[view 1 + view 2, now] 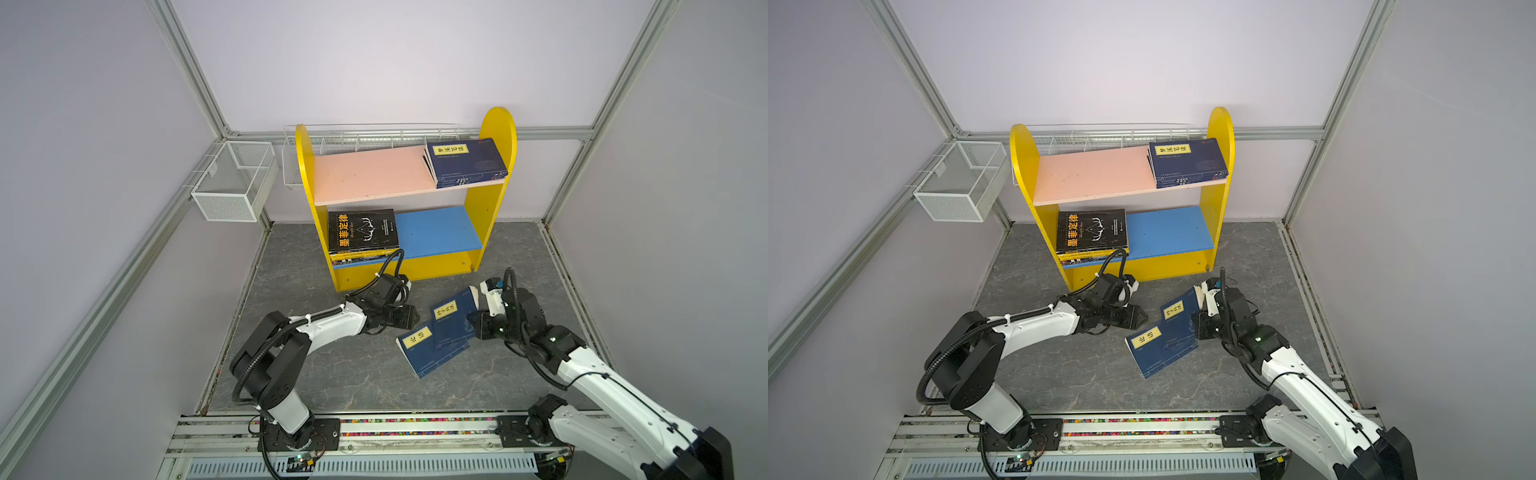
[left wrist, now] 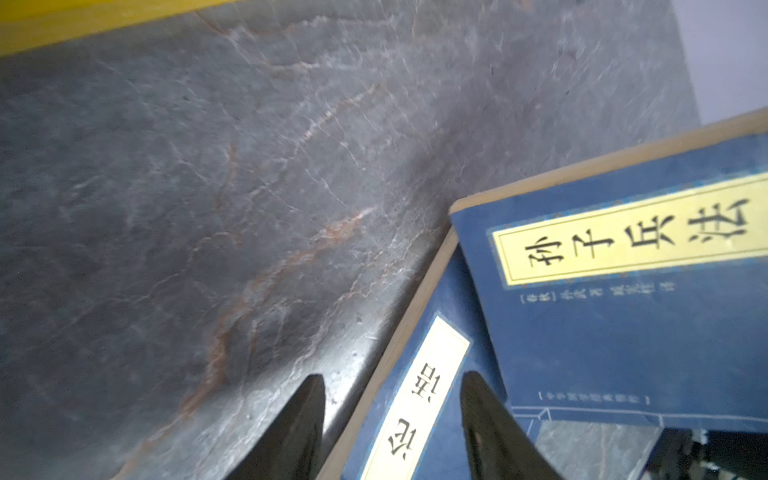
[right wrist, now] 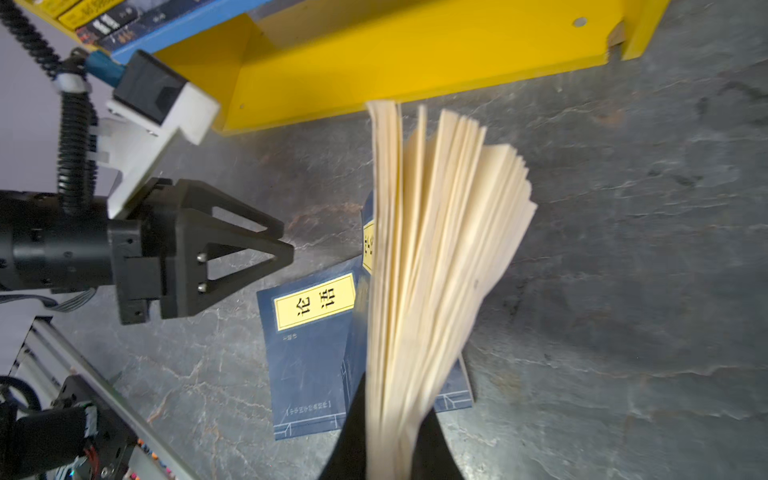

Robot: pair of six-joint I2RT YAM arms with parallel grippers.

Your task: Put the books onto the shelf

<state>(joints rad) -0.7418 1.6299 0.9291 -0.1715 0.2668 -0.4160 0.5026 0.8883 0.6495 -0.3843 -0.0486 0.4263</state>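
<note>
The shelf (image 1: 496, 124) has yellow sides, a pink upper board (image 1: 370, 174) and a blue lower board (image 1: 436, 232). A navy stack of books (image 1: 465, 162) lies on the pink board. A stack topped by a black book (image 1: 361, 230) lies on the blue board. Two navy books are on the floor. One lies flat (image 1: 417, 353) (image 2: 415, 399). The other (image 1: 451, 318) (image 2: 623, 311) is tilted up over it, my right gripper (image 1: 478, 322) (image 3: 395, 415) shut on its edge, pages (image 3: 436, 249) fanning. My left gripper (image 1: 413, 318) (image 2: 392, 399) hovers open over the flat book's corner.
A white mesh basket (image 1: 232, 180) hangs on the left wall. A long wire basket (image 1: 374, 135) runs behind the shelf. Aluminium frame posts edge the grey marble floor (image 1: 332, 374). The arms' base rail (image 1: 374, 428) runs along the front.
</note>
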